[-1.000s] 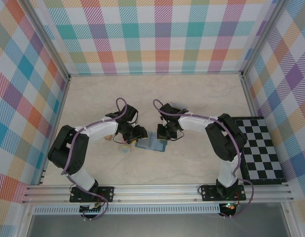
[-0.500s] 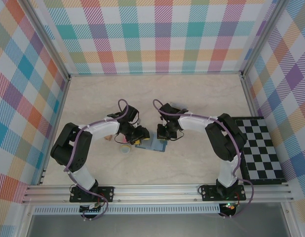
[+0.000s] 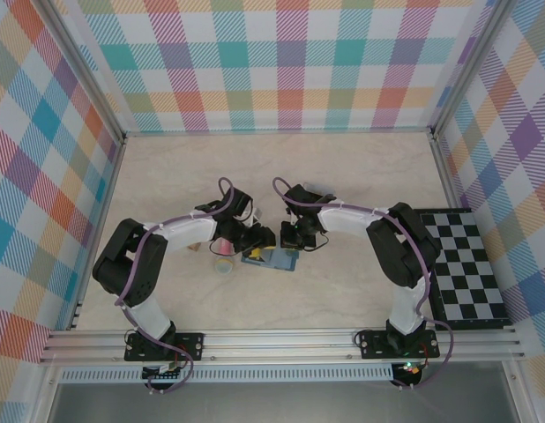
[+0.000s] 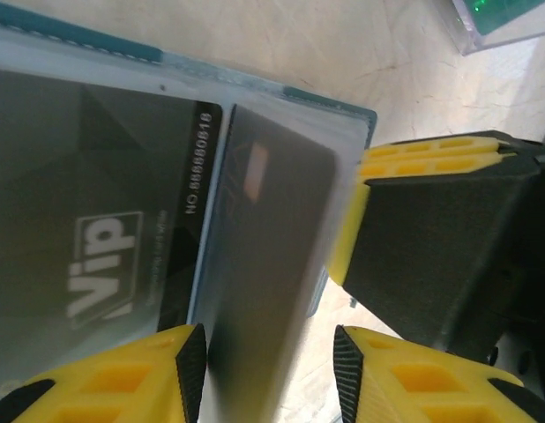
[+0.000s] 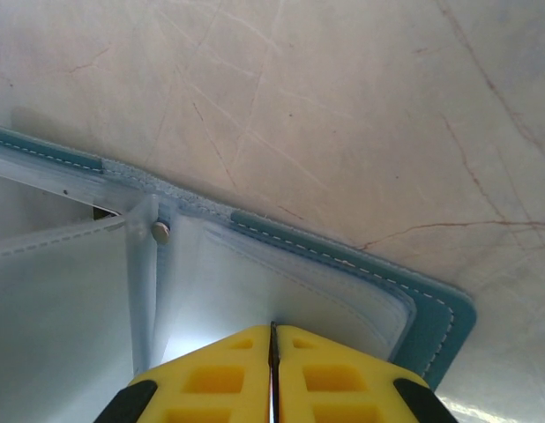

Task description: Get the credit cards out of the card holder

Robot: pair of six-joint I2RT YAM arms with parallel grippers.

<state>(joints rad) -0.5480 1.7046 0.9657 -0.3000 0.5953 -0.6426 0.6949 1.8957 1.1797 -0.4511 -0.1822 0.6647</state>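
The card holder (image 3: 277,259) lies open on the table between the two arms; its teal edge (image 4: 330,99) and stitched corner (image 5: 431,317) show in the wrist views. A black VIP card (image 4: 105,220) sits in a clear pocket. A dark grey card (image 4: 264,264) stands up out of the holder between the pads of my left gripper (image 4: 268,370) (image 3: 257,240). The left pad is against the card and the right pad is a gap away. My right gripper (image 5: 272,339) (image 3: 297,238) is shut, its tips pressing on the holder's clear pockets; its yellow fingers (image 4: 431,159) sit at the holder's edge.
A checkerboard mat (image 3: 462,264) lies at the right edge. A small yellowish ring (image 3: 223,264) and a pink item (image 3: 221,249) sit just left of the holder. A clear-edged green thing (image 4: 502,13) lies behind it. Plaid walls enclose the table.
My left gripper has moved right onto the holder and its jaws have narrowed around the grey card. The right arm has stayed put.
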